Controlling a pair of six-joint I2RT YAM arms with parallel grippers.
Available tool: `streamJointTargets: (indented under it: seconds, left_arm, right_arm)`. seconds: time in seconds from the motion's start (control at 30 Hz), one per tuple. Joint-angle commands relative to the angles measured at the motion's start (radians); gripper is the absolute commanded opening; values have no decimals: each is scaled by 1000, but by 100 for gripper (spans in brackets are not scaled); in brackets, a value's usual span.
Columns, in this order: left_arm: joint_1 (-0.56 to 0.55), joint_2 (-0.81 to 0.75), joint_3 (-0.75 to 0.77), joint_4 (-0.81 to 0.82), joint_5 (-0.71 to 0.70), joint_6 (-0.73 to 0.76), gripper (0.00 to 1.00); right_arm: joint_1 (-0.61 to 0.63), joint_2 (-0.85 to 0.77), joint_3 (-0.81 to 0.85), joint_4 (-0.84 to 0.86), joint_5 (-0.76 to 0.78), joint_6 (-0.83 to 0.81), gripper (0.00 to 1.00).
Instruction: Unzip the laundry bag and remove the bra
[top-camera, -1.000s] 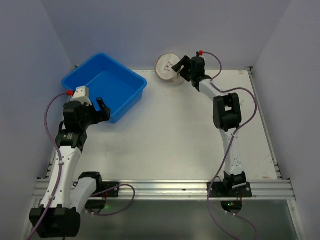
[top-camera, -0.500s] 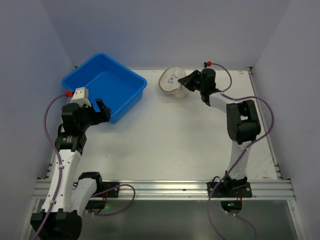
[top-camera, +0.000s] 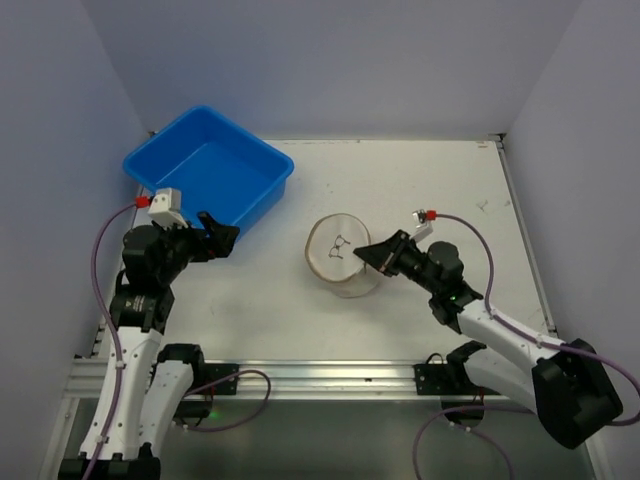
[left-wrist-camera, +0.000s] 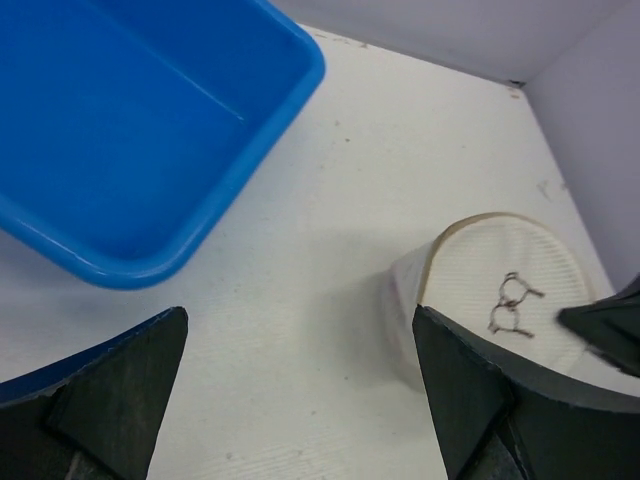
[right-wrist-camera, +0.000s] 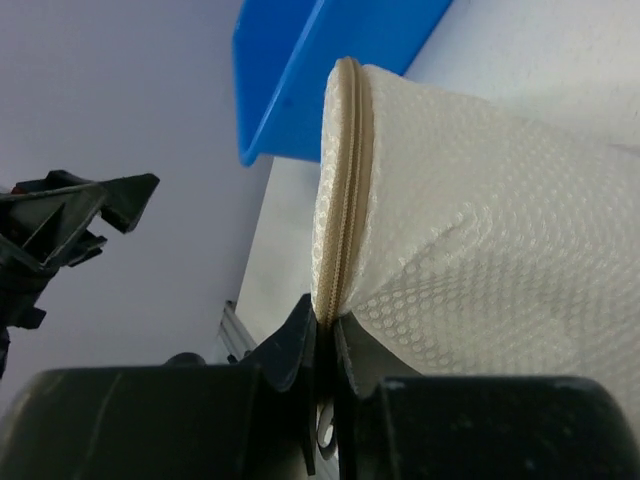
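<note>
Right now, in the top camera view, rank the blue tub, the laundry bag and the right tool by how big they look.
1. blue tub, clearly the largest.
2. laundry bag.
3. right tool, pinched shut on the bag's edge and looking somewhat smaller than the bag.

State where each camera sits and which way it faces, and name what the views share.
Top external: above and behind the arms, looking down at the table; both show.
Left wrist: faces across toward the laundry bag and blue tub; its open left gripper shows.
Right wrist: close on the bag's zip seam; right gripper shut on it.
Shared: bag and tub appear in all three.
</note>
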Motion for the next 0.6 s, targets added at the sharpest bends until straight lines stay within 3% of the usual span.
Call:
streamJointTargets:
  seconds: [0.0, 0.13, 0.17, 0.3, 0.33, 0.37, 0.47, 0.57]
  left_arm:
    - [-51, -30, -75, 7, 67, -148, 98]
    - [-152, -50, -139, 48, 34, -246, 98]
    - [-210, -46, -150, 60, 9, -280, 98]
    - [-414, 55, -175, 82, -119, -361, 98]
    - [-468, 115, -175, 93, -197, -383, 98]
    - [-594, 140, -172, 111, -250, -433, 98]
    - [-811, 232, -147, 157, -437, -531, 98]
    - [-902, 310, -129, 206, -509, -587, 93]
  right_arm:
    - [64, -67, -103, 105, 67, 63, 10]
    - [98, -135, -161, 30, 117, 51, 46]
    - [96, -167, -166, -82, 143, 51, 61]
    - [96, -429, -114, -488, 382, -33, 86]
    - [95, -469, -100, -552, 431, -53, 88]
    - [93, -509, -86, -662, 496, -82, 90]
    - [89, -604, -26, -800, 509, -199, 92]
    - [89, -612, 29, -890, 444, -282, 92]
